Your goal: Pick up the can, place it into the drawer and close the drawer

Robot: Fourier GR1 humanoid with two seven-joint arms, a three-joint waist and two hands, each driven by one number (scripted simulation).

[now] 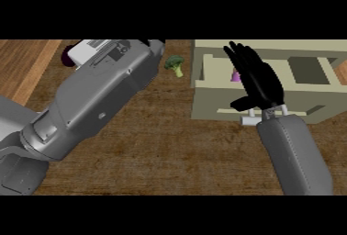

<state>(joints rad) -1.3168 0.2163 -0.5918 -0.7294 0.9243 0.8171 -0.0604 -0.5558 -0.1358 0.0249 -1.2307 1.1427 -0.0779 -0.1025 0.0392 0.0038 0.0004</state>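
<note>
Nearest, right forearm (pixel 296 156) rising from the lower edge toward the drawer (pixel 210 98); left forearm (pixel 95 101) well left of the drawer, slanting up to the top edge. Left hand (pixel 150 42) barely showing there, state not to be told. Right hand (pixel 257 80) open and straight, spread above the drawer's open top, holding nothing. Just left of it, inside the drawer, a small pink thing, probably the can (pixel 235 76), half hidden by the hand; long axis not to be told. Likely placed already, so only closing left: calls for the right hand, much the nearer, drawn clear of the cavity, set against the drawer's near face, then pushed away. Farther off, left of the drawer, broccoli (pixel 175 64)
</note>
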